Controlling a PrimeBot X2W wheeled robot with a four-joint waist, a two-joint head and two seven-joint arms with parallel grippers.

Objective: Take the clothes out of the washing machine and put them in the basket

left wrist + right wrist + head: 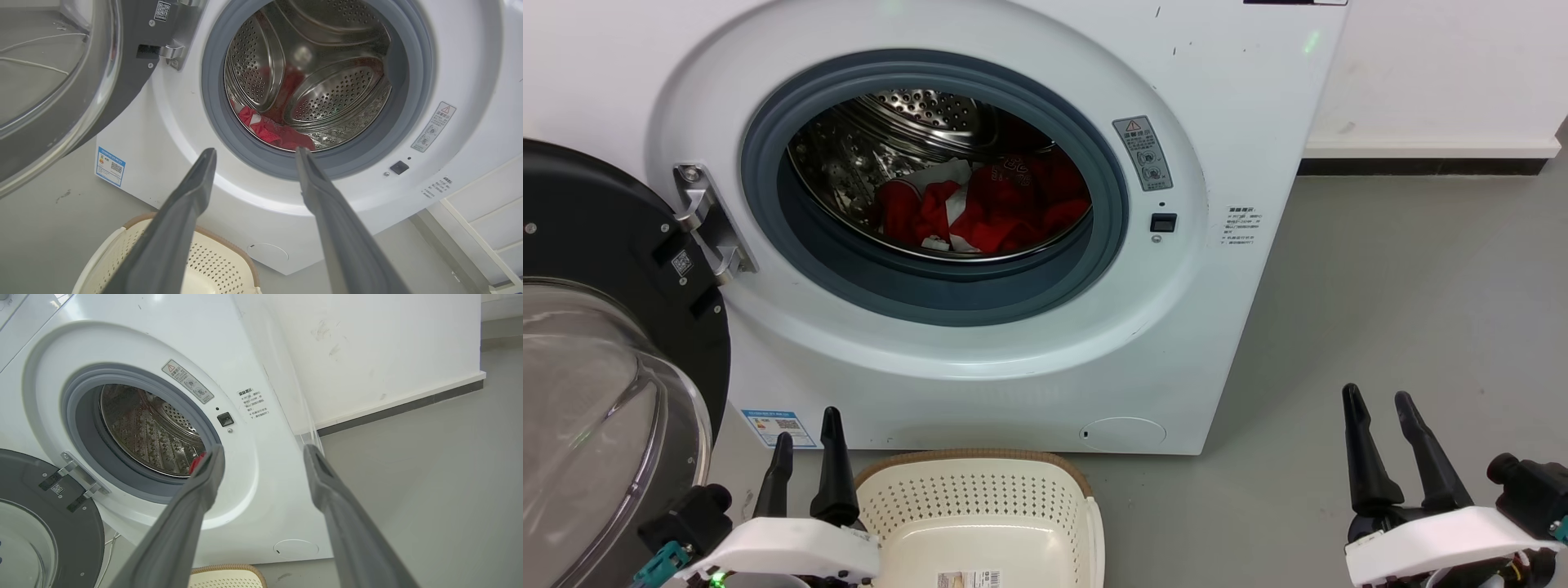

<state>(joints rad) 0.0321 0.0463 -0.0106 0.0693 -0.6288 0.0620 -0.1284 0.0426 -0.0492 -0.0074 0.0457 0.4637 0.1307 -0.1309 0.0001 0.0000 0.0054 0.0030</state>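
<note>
The large white front-loading washing machine (1241, 122) is filling the upper and middle part of the head view, and its black-framed round glass door (613, 237) is standing swung fully aside at the left edge of the frame. Inside the grey rubber door ring (1112, 220), the soft bright-red clothes with white patches (996, 208) are lying bunched at the bottom of the shiny perforated steel drum (931, 106), toward the lower right of the round opening, with one piece showing white lettering. The small cream perforated plastic basket with a brown rim (972, 494) is sitting on the grey floor (1380, 310) just in front of the machine, at the bottom centre of the frame, its bare bottom showing a label sticker. The left pincer (807, 429) is hovering at the lower left, just beside the basket's left wall, its two long dark fingers parted and gripping nothing; in the left wrist view they are standing wide and pointing at the drum opening. The right pincer (1378, 398) is hovering at the lower right above the floor, well apart from the basket, its fingers likewise spread wide and holding nothing; in the right wrist view they are framing the machine's right edge.
</note>
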